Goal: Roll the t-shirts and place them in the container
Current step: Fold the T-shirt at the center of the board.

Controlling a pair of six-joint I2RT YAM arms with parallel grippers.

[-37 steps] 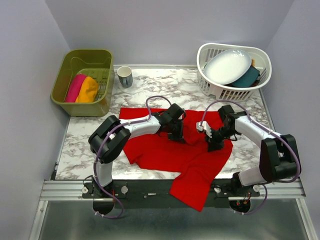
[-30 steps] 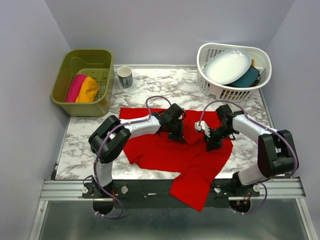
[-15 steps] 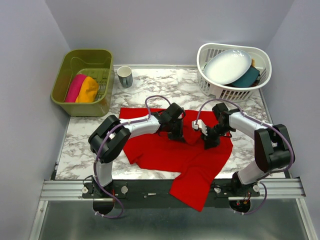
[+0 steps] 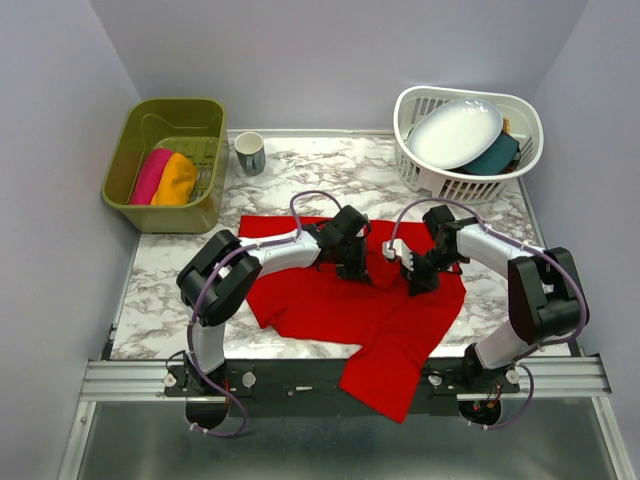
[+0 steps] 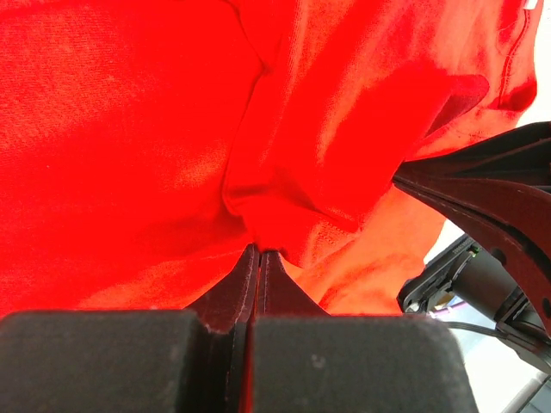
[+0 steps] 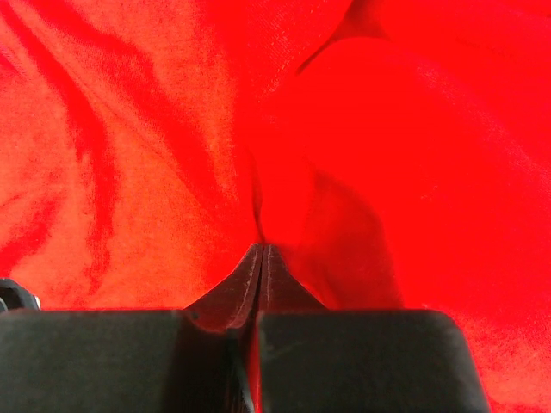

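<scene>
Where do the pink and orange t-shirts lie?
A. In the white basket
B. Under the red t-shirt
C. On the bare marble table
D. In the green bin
D: the pink t-shirt and the orange t-shirt lie side by side inside the green bin.

On marble table (image 4: 330, 180): red t-shirt (image 4: 330, 300), mug (image 4: 249, 154)
</scene>
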